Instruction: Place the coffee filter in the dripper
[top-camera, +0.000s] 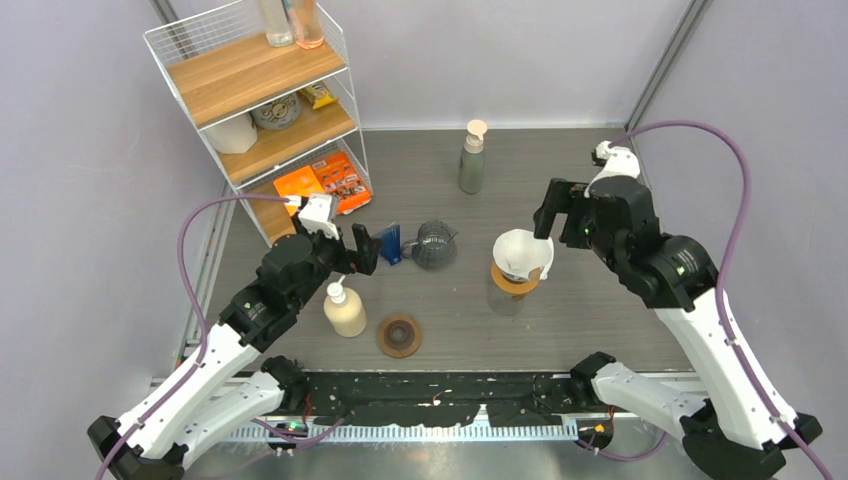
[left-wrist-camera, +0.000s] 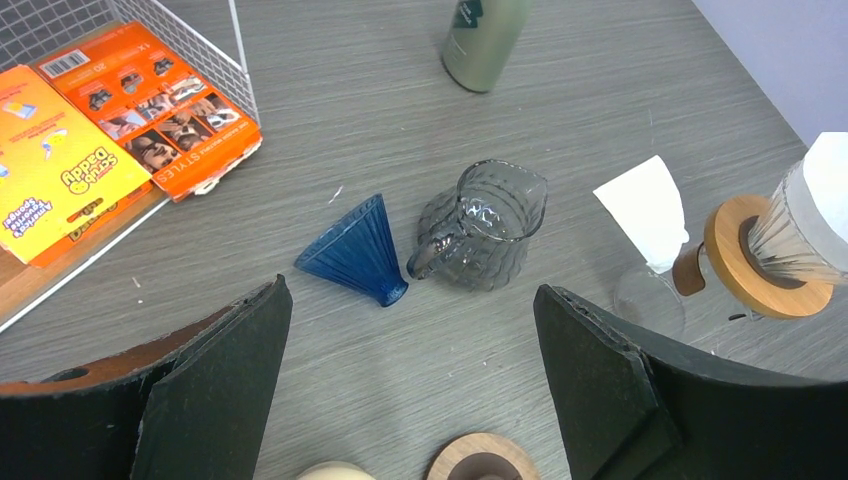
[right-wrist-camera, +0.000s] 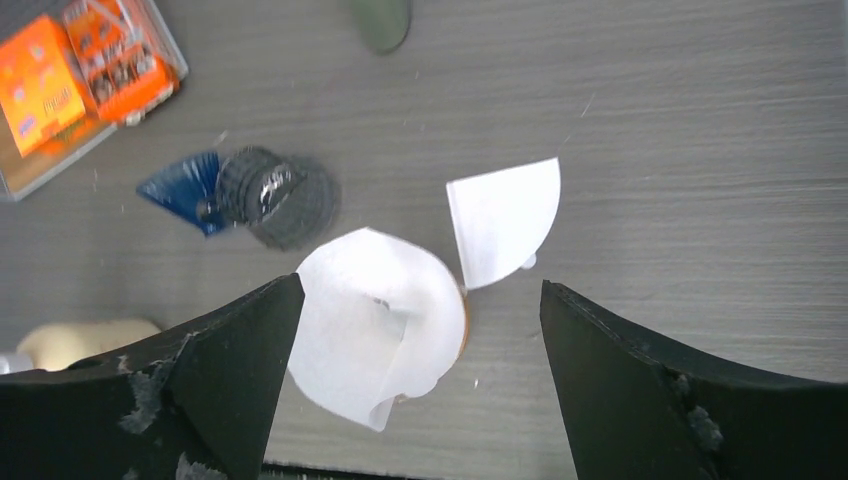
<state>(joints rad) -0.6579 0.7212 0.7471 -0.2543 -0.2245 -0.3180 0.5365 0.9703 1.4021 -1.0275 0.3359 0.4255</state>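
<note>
Softly curled paper filter (right-wrist-camera: 370, 320), ribbed dripper (left-wrist-camera: 793, 228)

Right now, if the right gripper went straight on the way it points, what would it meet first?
Probably the white coffee filter in the wood-collared dripper, which lies outside the open jaws of the right gripper; how far off is unclear.

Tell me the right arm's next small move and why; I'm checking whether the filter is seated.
Probably move the open right gripper away from the dripper, leaving the filter as it is: the filter sits in the dripper's mouth, though one edge curls inward and it looks loose rather than flush.
</note>
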